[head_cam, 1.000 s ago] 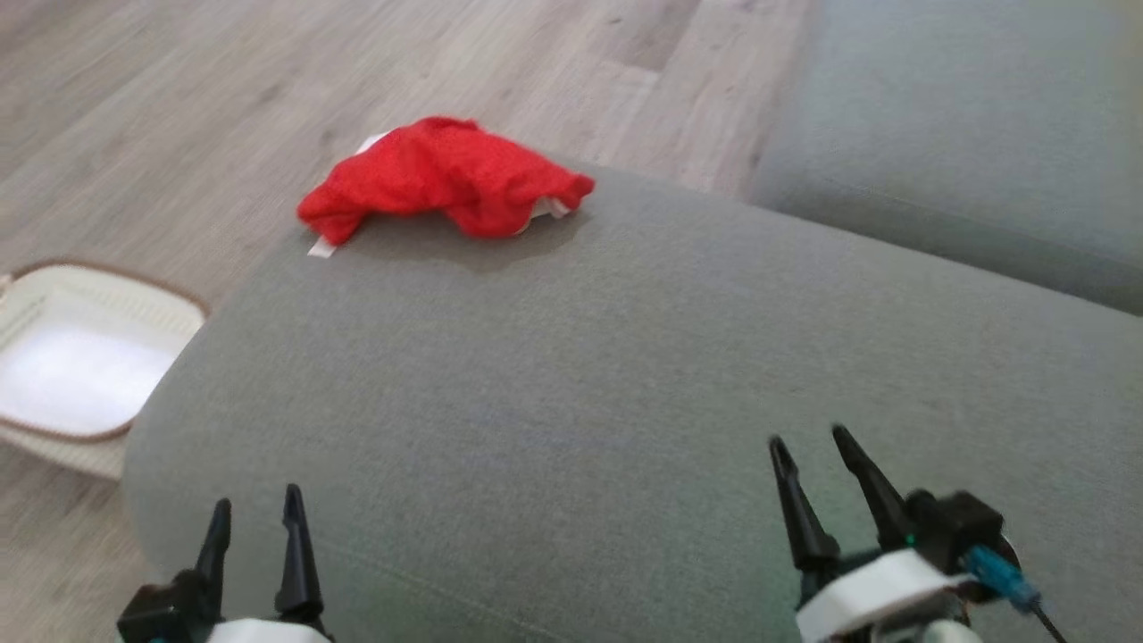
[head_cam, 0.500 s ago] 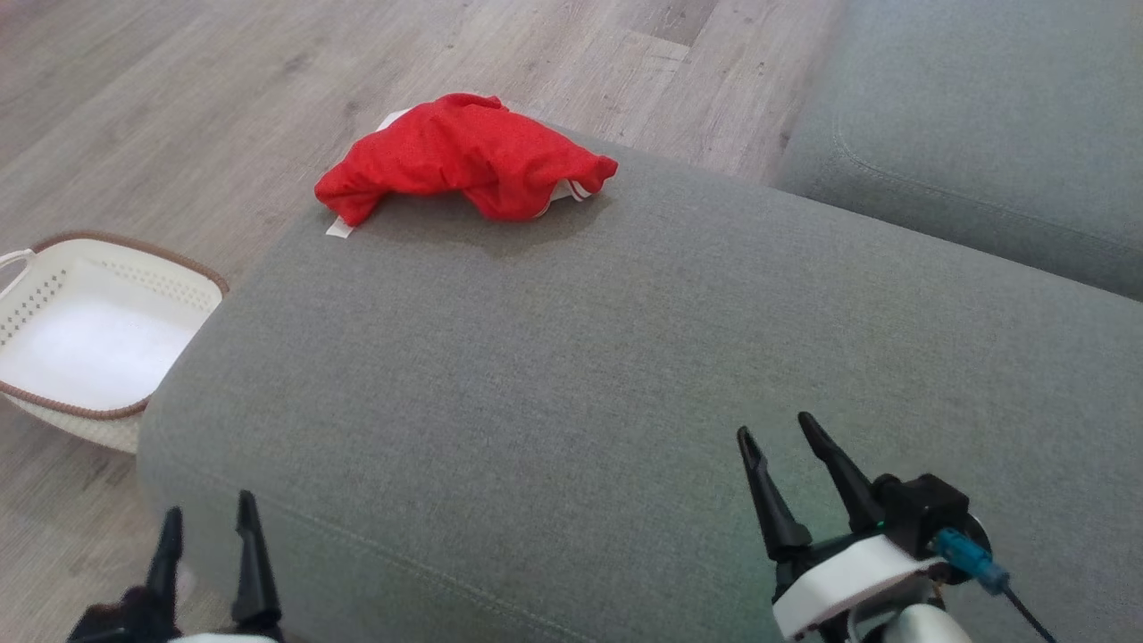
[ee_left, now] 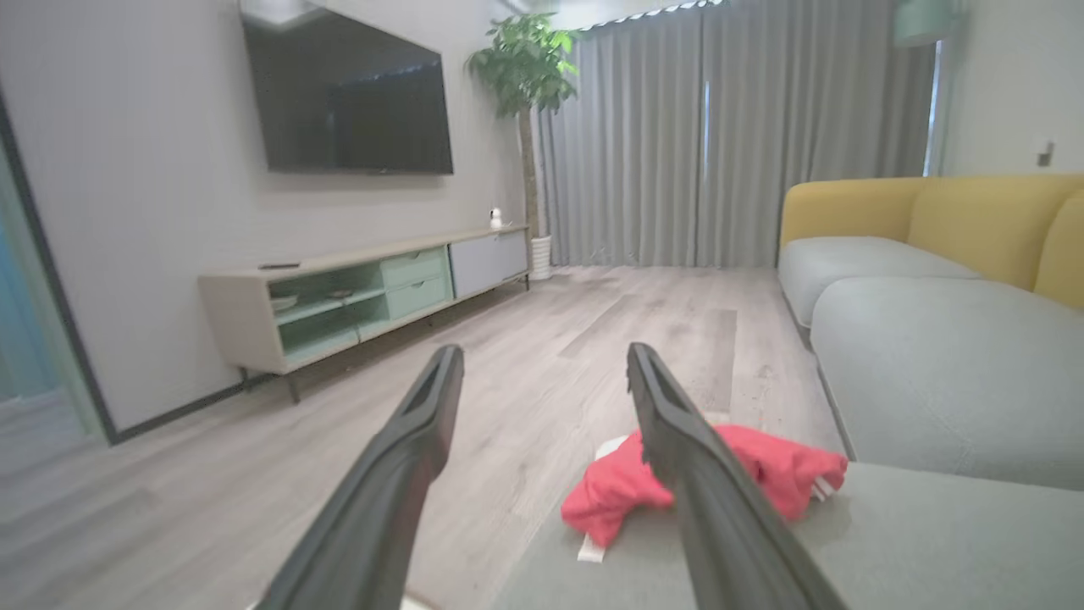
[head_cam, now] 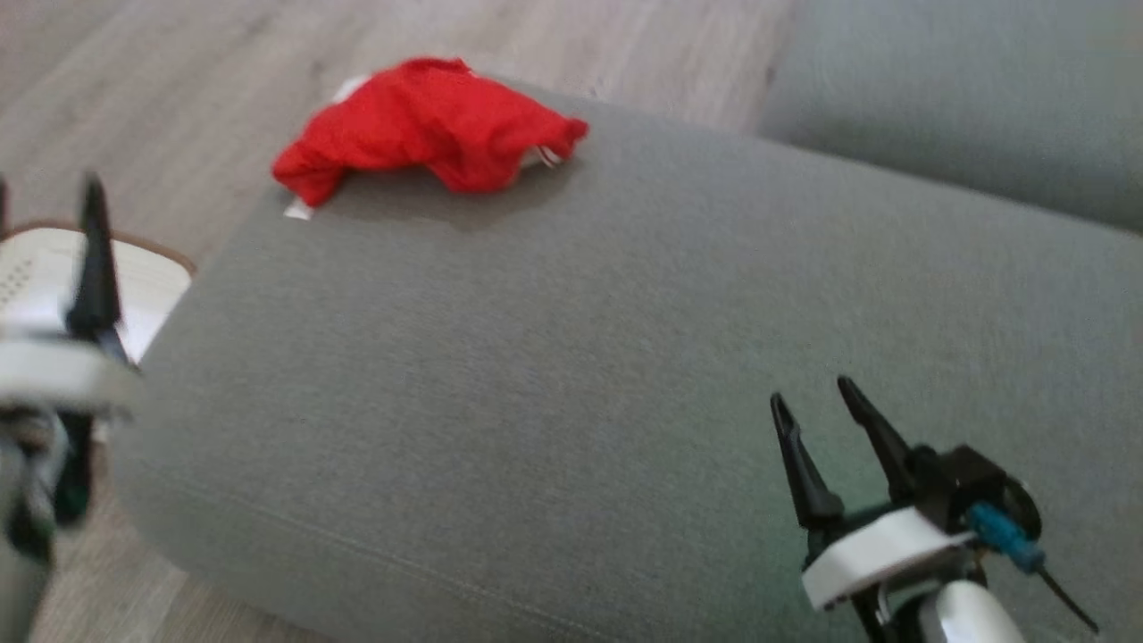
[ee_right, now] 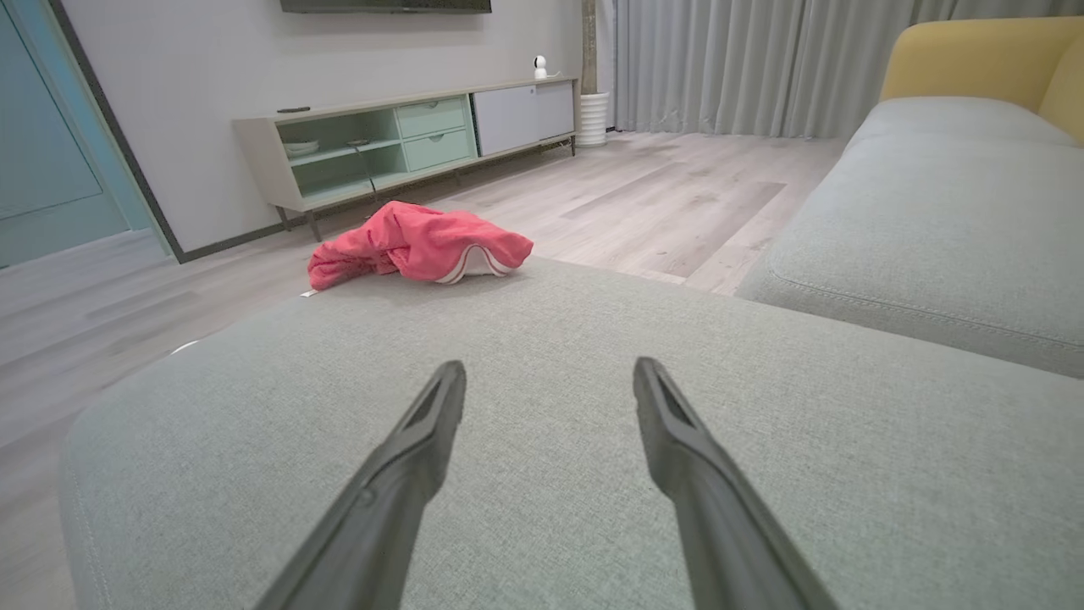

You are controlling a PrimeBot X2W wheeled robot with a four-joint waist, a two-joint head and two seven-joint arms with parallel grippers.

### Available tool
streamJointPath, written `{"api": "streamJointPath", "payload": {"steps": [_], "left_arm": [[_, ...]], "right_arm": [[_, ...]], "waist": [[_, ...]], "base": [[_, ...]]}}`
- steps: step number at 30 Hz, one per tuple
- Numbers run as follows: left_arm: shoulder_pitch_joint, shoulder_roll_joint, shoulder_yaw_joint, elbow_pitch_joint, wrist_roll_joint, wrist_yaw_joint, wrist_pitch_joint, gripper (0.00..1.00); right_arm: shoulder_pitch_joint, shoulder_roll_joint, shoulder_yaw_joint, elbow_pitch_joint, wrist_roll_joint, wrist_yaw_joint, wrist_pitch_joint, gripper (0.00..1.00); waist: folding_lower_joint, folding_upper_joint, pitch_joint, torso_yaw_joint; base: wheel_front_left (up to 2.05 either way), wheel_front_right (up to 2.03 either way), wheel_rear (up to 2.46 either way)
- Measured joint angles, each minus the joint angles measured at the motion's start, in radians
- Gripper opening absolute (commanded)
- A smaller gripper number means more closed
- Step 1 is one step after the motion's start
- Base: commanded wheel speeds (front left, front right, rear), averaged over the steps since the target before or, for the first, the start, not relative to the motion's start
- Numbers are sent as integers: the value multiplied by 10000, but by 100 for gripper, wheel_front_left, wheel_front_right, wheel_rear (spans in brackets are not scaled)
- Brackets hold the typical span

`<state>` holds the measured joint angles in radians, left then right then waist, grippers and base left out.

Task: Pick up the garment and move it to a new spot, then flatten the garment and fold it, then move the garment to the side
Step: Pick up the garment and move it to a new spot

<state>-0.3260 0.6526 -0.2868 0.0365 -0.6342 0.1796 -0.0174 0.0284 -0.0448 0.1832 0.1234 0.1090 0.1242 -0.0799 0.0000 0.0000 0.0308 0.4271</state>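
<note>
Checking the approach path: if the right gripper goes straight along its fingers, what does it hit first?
Probably the grey cushion: the right gripper, open, points low across its top. The red garment lies left of that line. Depth unclear.

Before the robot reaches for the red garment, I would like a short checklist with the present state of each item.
1. Red garment lies free on the grey cushion, nothing on it: ok.
2. Left end effector open, empty: ok.
3. Right end effector open, empty: ok.
4. Garment already flat: not ok, bunched.
5. How far it hangs over the cushion's far edge: cannot tell.
</note>
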Motion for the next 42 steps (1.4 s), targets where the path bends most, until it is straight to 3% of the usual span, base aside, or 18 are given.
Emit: {"api": "streamJointPath", "payload": {"steps": [5, 10, 14, 21, 31, 32, 34, 42], "left_arm": [[-2057, 56, 307, 757, -435, -376, 577, 100], [-4365, 82, 278, 2633, -451, -637, 1419, 100], [-5617, -228, -52, 4054, -600, -984, 2098, 100], [-6450, -1149, -1087, 5762, -535, -1411, 3338, 100], [-6980, -949, -1647, 7543, 201, -1390, 3430, 100], [-7055, -905, -1653, 7659, 209, -1388, 3428, 85], [-7197, -882, -1735, 7898, 382, -1354, 3258, 0], [-7183, -930, -1933, 8629, 637, -1417, 2048, 0]], "right_arm": [[-604, -2, -69, -706, -489, 0, 389, 100], [-1066, -13, -265, -1507, -934, 0, 790, 100], [-1068, -21, -462, -2015, -1220, 0, 989, 100], [-1079, -21, -644, -2608, -1551, 0, 1170, 100], [-1248, -21, -727, -2784, -1553, 0, 1141, 100], [-1248, -21, -729, -2780, -1551, 0, 1137, 100], [-1248, -21, -767, -2759, -1547, 0, 1093, 100], [-1248, -21, -851, -2449, -1546, 0, 959, 100]], "waist": [[1, 0, 824, -674], [4, 0, 1986, -1663], [4, 0, 2943, -2358], [4, -1, 4515, -3218], [1, -1, 5722, -4038], [0, -1, 5746, -4079], [1, -1, 5726, -4106], [0, -1, 5096, -4014]], "base": [[0, 0, 0], [0, 0, 0], [0, 0, 0], [0, 0, 0], [0, 0, 0], [0, 0, 0], [0, 0, 0], [0, 0, 0]]}}
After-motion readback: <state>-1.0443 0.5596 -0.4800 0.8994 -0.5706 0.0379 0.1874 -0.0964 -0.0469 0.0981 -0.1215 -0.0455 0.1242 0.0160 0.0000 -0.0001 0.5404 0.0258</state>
